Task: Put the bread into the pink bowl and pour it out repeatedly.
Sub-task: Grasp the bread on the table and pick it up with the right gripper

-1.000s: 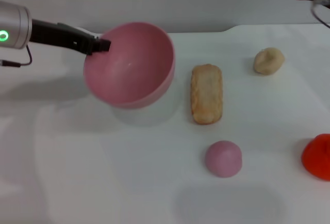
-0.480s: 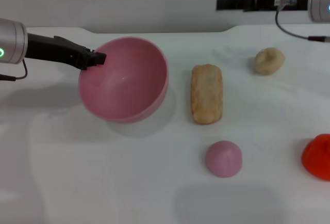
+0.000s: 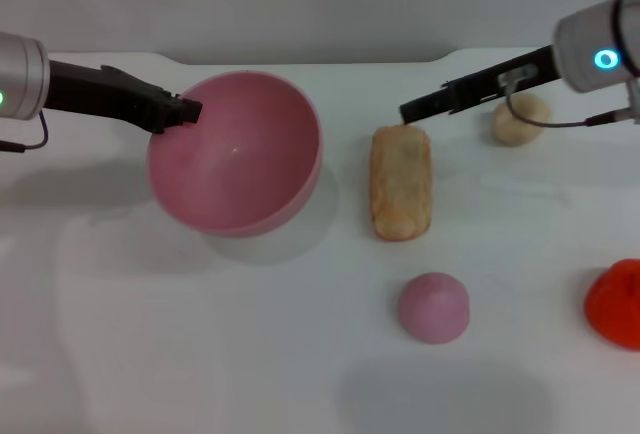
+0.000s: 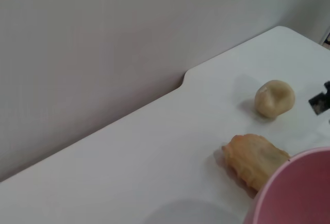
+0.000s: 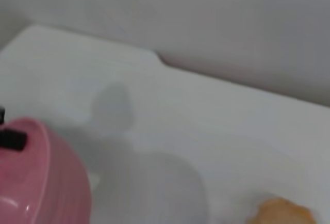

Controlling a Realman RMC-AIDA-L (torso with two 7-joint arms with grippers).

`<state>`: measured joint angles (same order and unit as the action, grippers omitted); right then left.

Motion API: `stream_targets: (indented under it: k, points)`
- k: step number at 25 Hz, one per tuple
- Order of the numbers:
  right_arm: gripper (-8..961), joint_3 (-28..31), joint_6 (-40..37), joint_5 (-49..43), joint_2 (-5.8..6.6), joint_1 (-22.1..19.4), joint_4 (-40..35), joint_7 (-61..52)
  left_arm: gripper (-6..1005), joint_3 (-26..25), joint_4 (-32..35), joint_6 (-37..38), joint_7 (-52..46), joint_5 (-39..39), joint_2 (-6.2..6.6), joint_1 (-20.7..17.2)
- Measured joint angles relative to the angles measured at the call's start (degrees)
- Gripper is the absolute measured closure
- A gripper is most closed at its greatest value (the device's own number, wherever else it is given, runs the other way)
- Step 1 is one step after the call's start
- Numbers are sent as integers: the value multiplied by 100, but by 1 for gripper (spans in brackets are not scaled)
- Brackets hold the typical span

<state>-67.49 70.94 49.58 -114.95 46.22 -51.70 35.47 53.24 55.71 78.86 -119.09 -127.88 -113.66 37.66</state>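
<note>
On the white table, nearest the robot, a pink dome-shaped bun and a red object cut off at the edge are left untouched, being no part of the job. Farther in, the bread is seen lying flat and lengthwise on the table, outside and just beside the pink bowl, so a loading step is judged to be due. The bowl is gripped at its far-left rim by the left gripper, clenched on the rim, and is tipped with its mouth toward the camera, presumably so that it is held steady for the loaf. The right gripper is poised at the far end of the bread, apparently placed for a pick; whether its jaws are parted or closed cannot be told. Behind it a small beige lump is left by the table's far edge. From the left wrist, the loaf's ridged end, the lump and a slice of bowl rim are shown low against the wall, which the head view does not give; from the right wrist, the bowl's outer side, part of its inside, a left gripper fingertip and a corner of the bread are caught, with neither bun nor red object in sight
</note>
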Motion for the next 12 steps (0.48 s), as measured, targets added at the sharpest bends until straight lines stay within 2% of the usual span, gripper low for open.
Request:
stream_targets:
  k: [3,8,12]
  points:
    - [432,-17,88,-340,-102,228,33,-97,940,19,1,5,18,0,-12,1]
    - [290,-64,177,-542,-307,413,82,-207,940,19,-32,21,117,0,-57,-50]
    - [290,-292,90,-579,-380,423,258,-296,940,19,-33,26,160,8,-98,-142]
